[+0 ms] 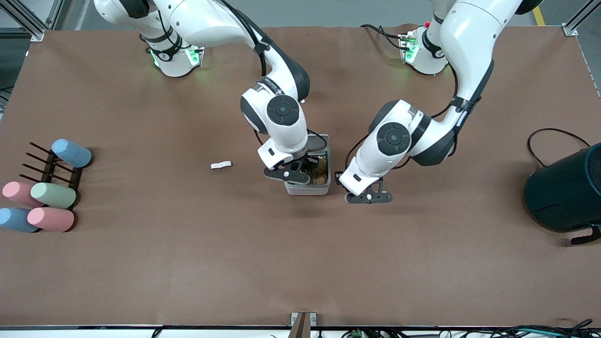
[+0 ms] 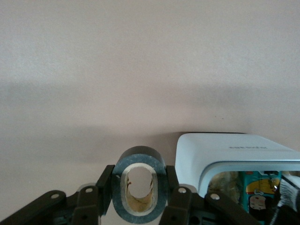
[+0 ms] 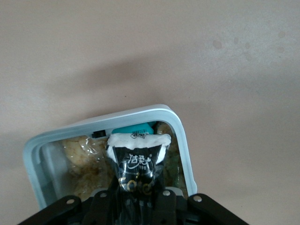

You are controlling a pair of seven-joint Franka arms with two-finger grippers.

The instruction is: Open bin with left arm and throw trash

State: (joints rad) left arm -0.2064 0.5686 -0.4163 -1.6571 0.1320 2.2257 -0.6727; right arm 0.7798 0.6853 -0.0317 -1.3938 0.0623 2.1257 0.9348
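Right arm reaches in from its base, elbow bent, wrist pitched straight down, and the right gripper [image 1: 300,173] hangs over the open bin [image 1: 310,180], its fingers [image 3: 165,199] opening to release the black wrapper [image 3: 137,166]. Left arm folds down beside it, forearm angled low, with the left gripper [image 1: 369,196] just beside the bin toward its own end of the surface [image 1: 422,263]. Its fingers [image 2: 179,201] clamp the tape ring [image 2: 138,186] from both sides.

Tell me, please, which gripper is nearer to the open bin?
Right. The right gripper is releasing the black wrapper over the bin; the left gripper holds the tape ring beside it.
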